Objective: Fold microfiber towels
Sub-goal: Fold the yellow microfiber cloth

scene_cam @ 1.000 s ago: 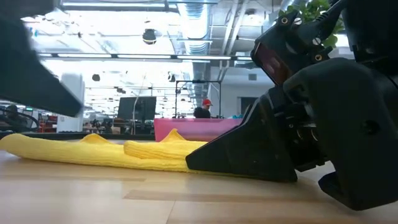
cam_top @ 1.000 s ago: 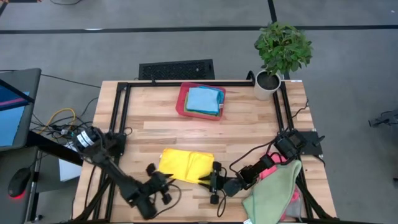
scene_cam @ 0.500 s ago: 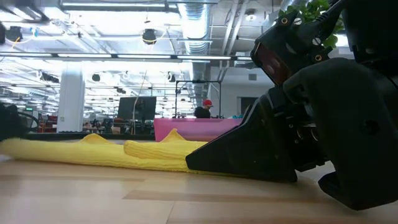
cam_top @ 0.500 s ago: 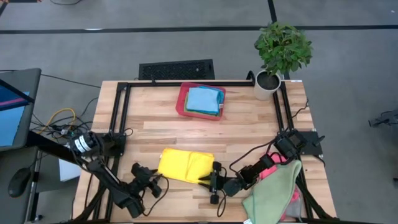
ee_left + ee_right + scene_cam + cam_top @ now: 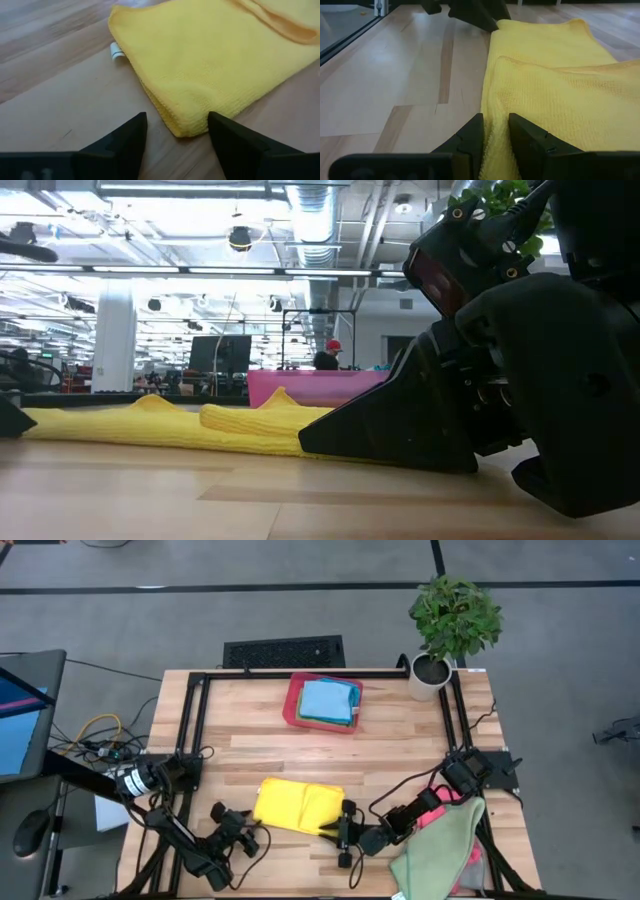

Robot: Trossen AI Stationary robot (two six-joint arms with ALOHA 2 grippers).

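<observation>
— Where's the left gripper (image 5: 240, 832)?
— Lower left of the high view, fingers spread, holding nothing, just beside the yellow towel (image 5: 298, 806) at its left edge.
— And the right gripper (image 5: 345, 825)?
— Bottom centre, fingers pinched on that towel's right edge — the cloth lies folded on the table (image 5: 400, 745).
— Other towels?
— A light blue one (image 5: 328, 700) sits in the red tray (image 5: 291, 705), upper centre; a green one (image 5: 445, 845) hangs at lower right, below the potted plant (image 5: 450, 625).
</observation>
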